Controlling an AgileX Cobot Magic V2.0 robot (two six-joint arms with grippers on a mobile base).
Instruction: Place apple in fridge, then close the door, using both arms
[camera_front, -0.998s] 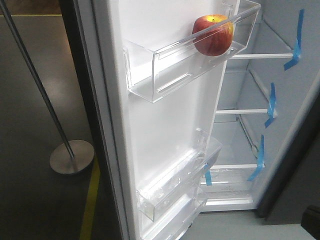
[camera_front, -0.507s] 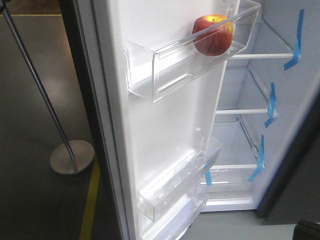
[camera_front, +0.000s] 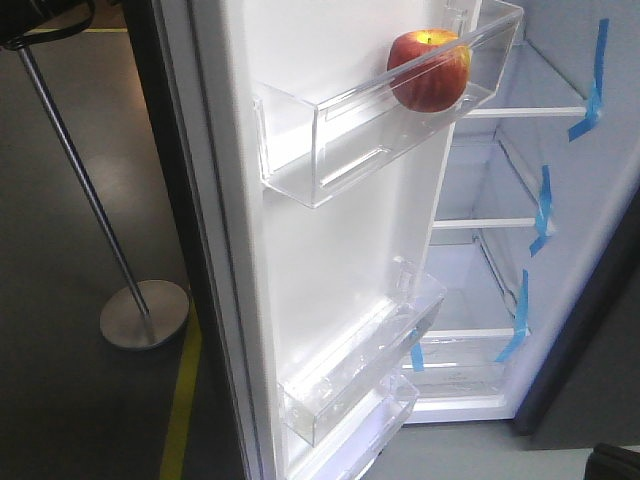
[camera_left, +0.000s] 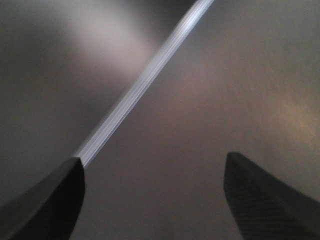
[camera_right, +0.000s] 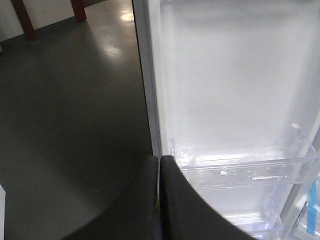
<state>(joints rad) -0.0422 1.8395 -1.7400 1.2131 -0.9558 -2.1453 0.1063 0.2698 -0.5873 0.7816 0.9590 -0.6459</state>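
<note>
The front view is sharp: the white inside of the door (camera_front: 330, 250) is nearly blown out, and the floor (camera_front: 70, 230) at left is dim with a soft sheen. The left wrist view is murky and smeared, with the pole (camera_left: 145, 85) a pale streak and the left hand (camera_left: 152, 157) dark and unfocused. The right wrist view is soft, with glare on the far floor and the right hand (camera_right: 160, 159) a blurred black mass.

The left gripper (camera_left: 152, 200) and right gripper (camera_right: 159, 200) both have matte black, tapered fingers (camera_left: 265, 200).
</note>
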